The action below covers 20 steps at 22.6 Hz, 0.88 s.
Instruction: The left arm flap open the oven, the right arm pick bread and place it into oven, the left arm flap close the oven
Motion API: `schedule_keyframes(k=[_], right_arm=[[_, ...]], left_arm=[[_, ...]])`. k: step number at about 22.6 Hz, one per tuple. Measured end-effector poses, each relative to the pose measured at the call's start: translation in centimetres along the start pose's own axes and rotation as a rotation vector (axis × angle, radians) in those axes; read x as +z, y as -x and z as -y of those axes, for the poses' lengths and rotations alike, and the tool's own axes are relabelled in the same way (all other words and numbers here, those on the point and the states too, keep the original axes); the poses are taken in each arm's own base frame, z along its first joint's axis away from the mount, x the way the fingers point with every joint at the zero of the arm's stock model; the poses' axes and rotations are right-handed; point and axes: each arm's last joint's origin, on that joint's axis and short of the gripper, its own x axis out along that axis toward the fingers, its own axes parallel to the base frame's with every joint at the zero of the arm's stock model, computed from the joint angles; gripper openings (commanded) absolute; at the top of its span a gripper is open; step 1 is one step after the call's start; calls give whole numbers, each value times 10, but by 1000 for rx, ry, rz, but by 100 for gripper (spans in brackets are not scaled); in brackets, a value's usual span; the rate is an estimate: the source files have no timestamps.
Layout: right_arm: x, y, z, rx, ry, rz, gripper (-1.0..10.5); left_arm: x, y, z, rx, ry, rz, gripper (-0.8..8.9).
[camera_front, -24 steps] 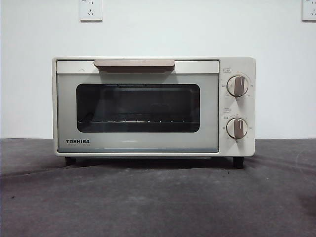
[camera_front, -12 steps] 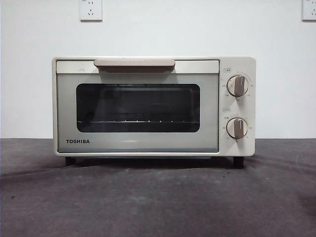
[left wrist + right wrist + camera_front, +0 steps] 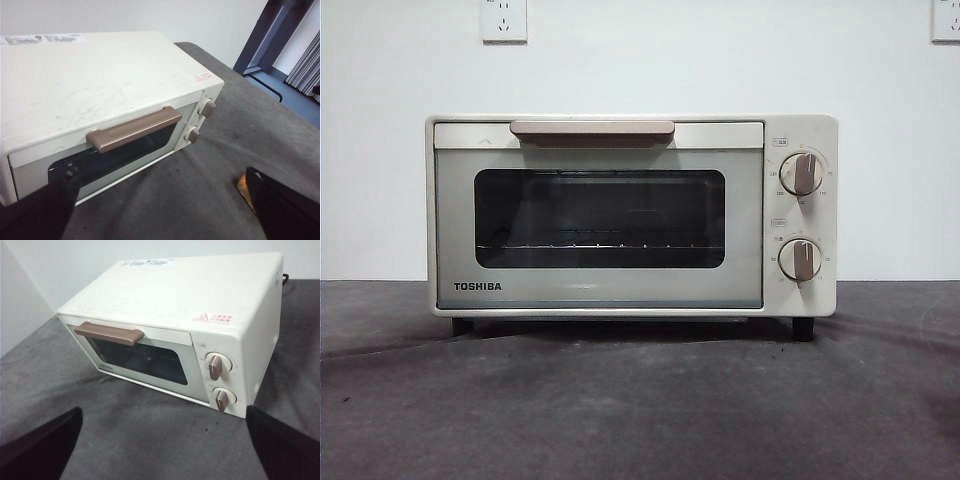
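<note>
The cream-white oven (image 3: 600,215) stands on the dark cloth with its door shut and its beige bar handle (image 3: 592,129) along the top edge. Behind its dark window only the wire rack shows. No arm appears in the front view. In the left wrist view my left gripper (image 3: 162,175) hovers open above and in front of the oven (image 3: 100,80), well off the handle (image 3: 134,128). An orange-brown sliver of bread (image 3: 242,186) peeks out beside one jaw, on the cloth. My right gripper (image 3: 164,412) is open too, held off the oven's (image 3: 190,305) knob side.
Two beige knobs (image 3: 801,173) sit on the oven's right panel. Dark grey cloth (image 3: 640,400) covers the table in front. A white wall with sockets (image 3: 504,20) stands behind. A dark door frame (image 3: 260,45) shows beyond the table in the left wrist view.
</note>
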Motion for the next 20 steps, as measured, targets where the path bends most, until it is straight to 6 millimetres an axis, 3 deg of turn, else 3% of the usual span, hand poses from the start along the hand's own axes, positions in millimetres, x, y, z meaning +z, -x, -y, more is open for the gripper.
schedule_keyframes(k=[9,20], right_arm=[[-17,-9,9,-97,-152,-210,527],[-39,-52,38,-299,-383,-611,527]], left_arm=[[0,-1,-1,1,3,-5,531],[0,-2,0,-6,1,-7,531]])
